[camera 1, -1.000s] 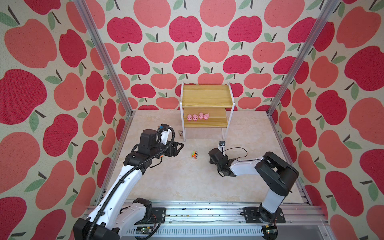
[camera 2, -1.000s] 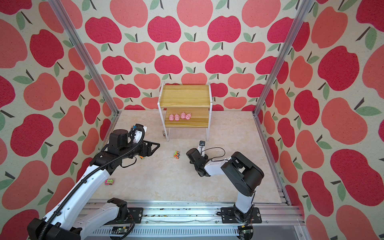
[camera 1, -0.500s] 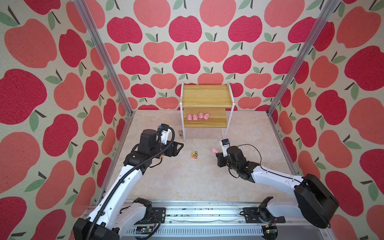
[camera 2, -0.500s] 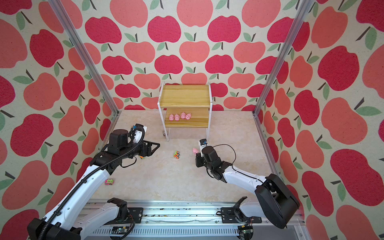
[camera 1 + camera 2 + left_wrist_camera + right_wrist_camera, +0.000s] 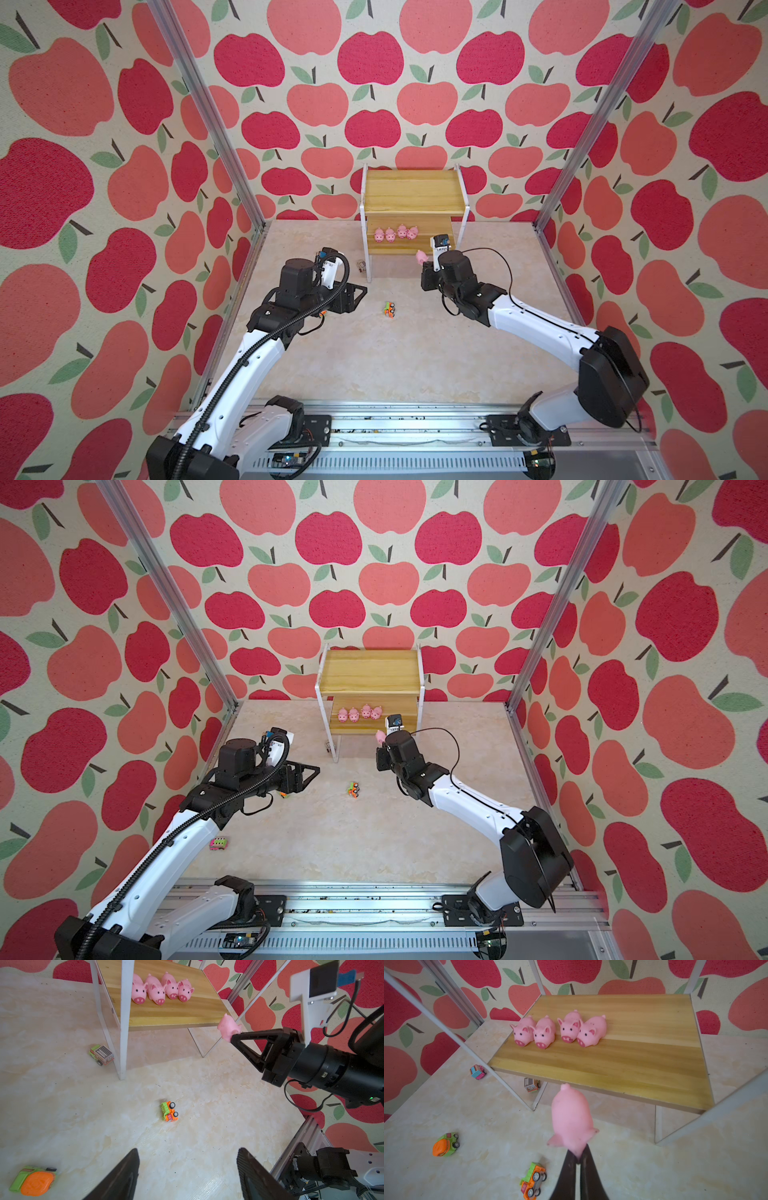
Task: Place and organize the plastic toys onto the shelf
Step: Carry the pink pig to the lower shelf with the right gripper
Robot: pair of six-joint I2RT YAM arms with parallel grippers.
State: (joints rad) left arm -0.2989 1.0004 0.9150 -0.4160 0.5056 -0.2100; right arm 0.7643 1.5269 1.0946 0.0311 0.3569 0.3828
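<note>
The right gripper (image 5: 578, 1158), clamped on the fifth pig (image 5: 571, 1118), hangs just before the shelf's lower board (image 5: 633, 1064); next, I reckon, it needs setting beside the other four pigs (image 5: 569, 1028).

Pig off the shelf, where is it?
The pig is in the right gripper, before the shelf's lower board in both top views, right of the four pigs.

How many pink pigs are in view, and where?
5. Four pigs stand in a row on the shelf's lower board; the fifth pig is pinched in the right gripper, short of the board's front edge. More may hide behind arms.
</note>
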